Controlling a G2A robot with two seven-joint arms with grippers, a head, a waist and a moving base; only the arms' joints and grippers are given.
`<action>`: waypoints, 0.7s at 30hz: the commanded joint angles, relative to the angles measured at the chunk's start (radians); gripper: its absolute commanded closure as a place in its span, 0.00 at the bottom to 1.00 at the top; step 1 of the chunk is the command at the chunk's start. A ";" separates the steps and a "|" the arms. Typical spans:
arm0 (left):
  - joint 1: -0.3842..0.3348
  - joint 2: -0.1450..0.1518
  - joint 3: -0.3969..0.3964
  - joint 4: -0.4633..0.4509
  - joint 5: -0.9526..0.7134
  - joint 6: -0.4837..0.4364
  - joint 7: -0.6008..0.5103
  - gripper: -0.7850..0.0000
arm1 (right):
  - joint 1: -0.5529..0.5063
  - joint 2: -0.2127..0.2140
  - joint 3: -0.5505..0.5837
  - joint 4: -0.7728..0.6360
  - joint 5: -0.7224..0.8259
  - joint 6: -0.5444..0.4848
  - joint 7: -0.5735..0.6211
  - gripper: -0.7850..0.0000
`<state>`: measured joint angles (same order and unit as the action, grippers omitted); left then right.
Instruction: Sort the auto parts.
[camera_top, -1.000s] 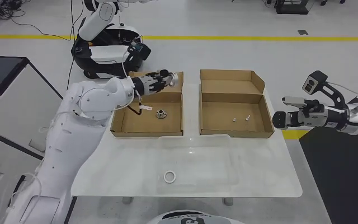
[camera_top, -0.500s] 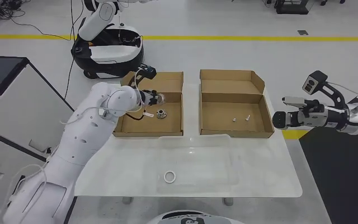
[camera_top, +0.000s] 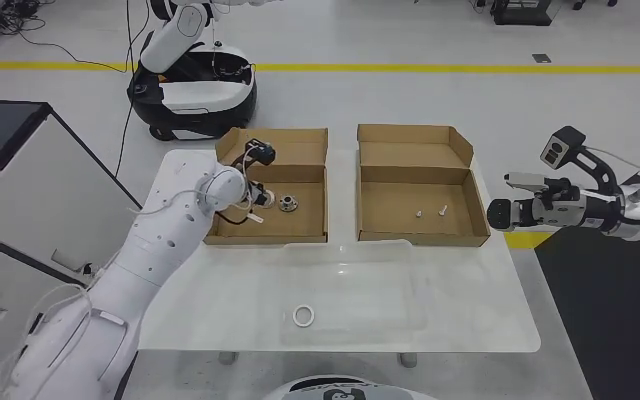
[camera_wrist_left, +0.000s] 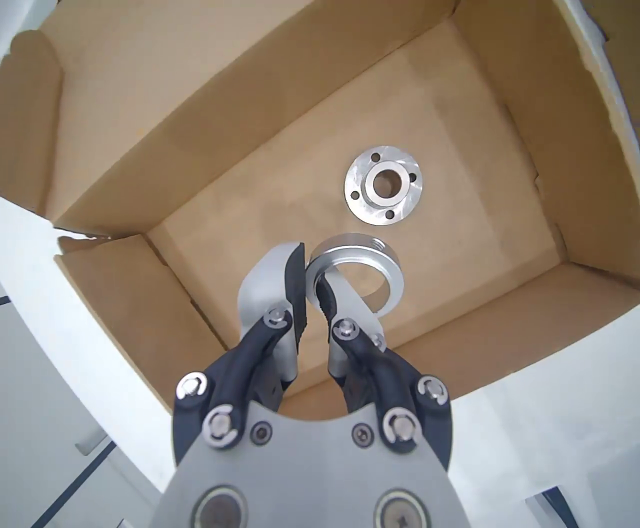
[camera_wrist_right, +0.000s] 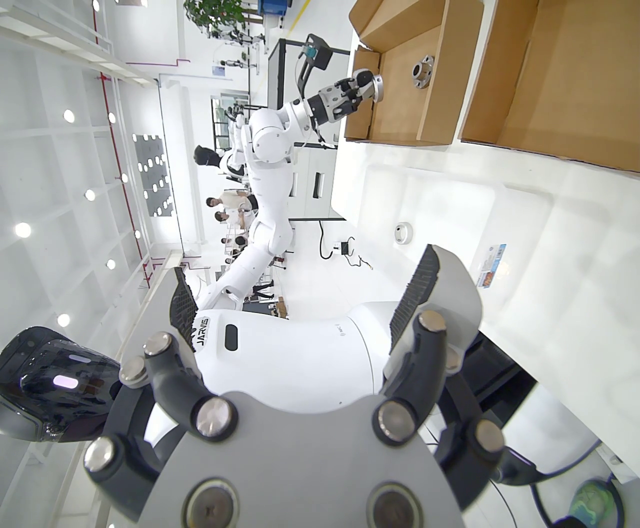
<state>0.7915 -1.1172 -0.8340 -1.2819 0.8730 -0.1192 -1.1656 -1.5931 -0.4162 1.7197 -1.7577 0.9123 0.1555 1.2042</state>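
In the top view the left arm's wrist is covering most of the left gripper (camera_top: 262, 192), so the part it is carrying is too small to make out there, and the two pale little fasteners (camera_top: 442, 210) lying in the right box (camera_top: 400, 225) are showing as mere specks of uncertain shape. The left wrist view is making things plain: the left gripper (camera_wrist_left: 307, 270) is standing nearly closed, one dark ribbed pad outside and the other inside the bore, pinching the wall of a silver metal ring (camera_wrist_left: 392, 277), a smooth machined collar with a small threaded hole in its rim. The ring is hanging over the floor of the left box (camera_wrist_left: 450, 150), just beside a round metal flange (camera_wrist_left: 361, 176) that is lying flat there with a raised hub and bolt holes around it; whether the ring is touching the cardboard I cannot tell. Both boxes are plain brown cardboard with open flaps, sitting side by side on the glossy white table (camera_top: 420, 290). A small white ring (camera_top: 304, 316) is lying alone near the table's front edge. The right gripper (camera_top: 497, 214) is hovering off the table's right side, and its own view is showing the right gripper (camera_wrist_right: 305, 270) spread wide with nothing between the ribbed fingers, the left gripper (camera_wrist_right: 367, 82) appearing far off at the box
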 joint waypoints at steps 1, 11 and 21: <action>-0.002 -0.005 0.011 0.017 -0.002 -0.002 0.004 1.00 | 0.000 0.000 0.000 0.000 0.000 0.000 0.000 0.00; -0.026 -0.031 0.067 0.088 0.029 -0.024 0.020 1.00 | 0.000 0.000 0.000 0.000 0.000 0.000 0.000 0.00; -0.043 -0.052 0.101 0.157 0.061 -0.044 0.031 1.00 | 0.000 0.000 0.000 0.000 0.000 0.000 0.000 0.00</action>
<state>0.7497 -1.1681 -0.7350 -1.1299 0.9302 -0.1619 -1.1359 -1.5931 -0.4162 1.7197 -1.7577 0.9123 0.1555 1.2042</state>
